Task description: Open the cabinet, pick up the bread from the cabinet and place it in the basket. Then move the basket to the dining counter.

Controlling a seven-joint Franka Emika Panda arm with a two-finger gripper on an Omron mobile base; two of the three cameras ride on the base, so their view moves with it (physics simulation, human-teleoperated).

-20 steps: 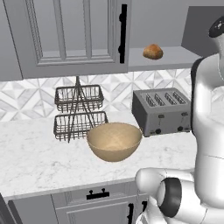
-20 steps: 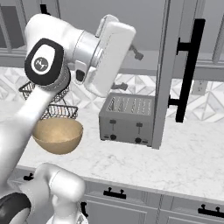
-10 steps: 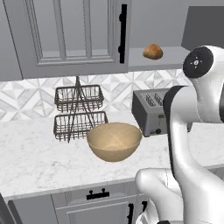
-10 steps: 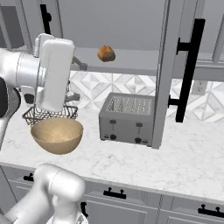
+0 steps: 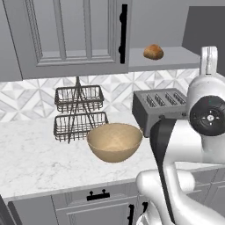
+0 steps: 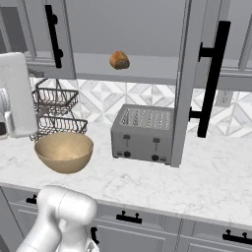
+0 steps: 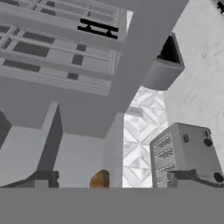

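**Kid:** What is your arm doing?

**Me:** I am holding it up high in front of the worktop (image 6: 216, 172). My hand is tipped on its side, so the room looks rolled over in my hand view. My gripper (image 7: 113, 180) is pointing into the open cabinet (image 6: 147, 61). My two finger tips are standing wide apart, and I am holding nothing.

**Kid:** Where is the bread?

**Me:** The bread (image 5: 153, 52) is sitting on the grey shelf inside the cabinet. In my hand view the bread (image 7: 99, 179) is showing between my finger tips, farther in than they are. I am not touching it.

**Kid:** And the basket?

**Me:** The basket (image 5: 114, 141) is sitting on the worktop, below the shelf and to the left of the toaster (image 6: 142, 134). The wire rack (image 5: 79, 114) is standing just behind it.

**Kid:** How many things are you counting?

**Me:** One bread, one basket, one toaster and one wire rack with two tiers.
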